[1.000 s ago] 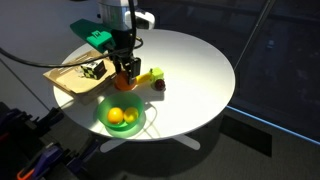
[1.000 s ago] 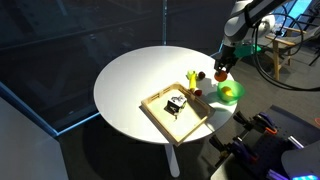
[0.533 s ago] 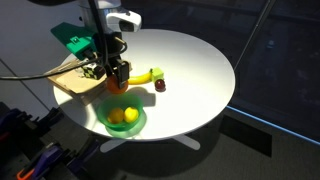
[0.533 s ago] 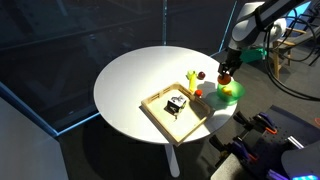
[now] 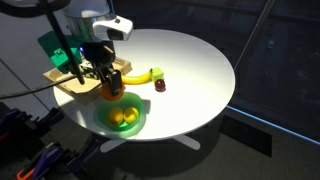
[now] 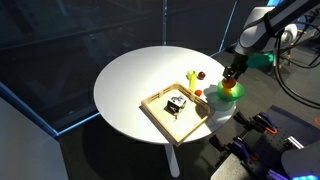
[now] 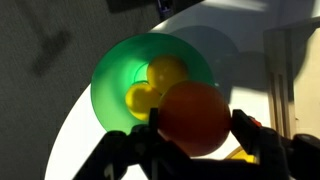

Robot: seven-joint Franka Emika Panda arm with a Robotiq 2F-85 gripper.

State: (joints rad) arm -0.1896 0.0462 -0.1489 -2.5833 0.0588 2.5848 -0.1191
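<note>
Above the near edge of the round white table (image 5: 195,65), the gripper (image 5: 107,88) hangs with its jaws about a quarter closed, clamped on either side of an orange fruit (image 7: 195,118). The fruit is held clear of every surface. In the wrist view it sits over the rim of the green bowl (image 7: 105,80) rather than over the bowl's middle, and two yellow fruits (image 7: 150,85) already lie inside.

The main risk is probably the off-centre position. If the grip slackens here, the orange fruit could strike the rim, tip the light bowl or bounce outward. In both exterior views the green bowl (image 6: 228,97) stands close to the table's edge, so a stray fruit might well roll off onto the floor.

The yellow fruits are a second hazard, because a round thing landing on them may glance off sideways.

The hold itself looks narrow. The fingers meet a smooth curved skin, so a sharp sideways jolt could let the fruit slip.

The wooden tray (image 5: 68,86) and the banana (image 5: 142,75) lie just beside the arm's path, and a low sweep might nudge them.
</note>
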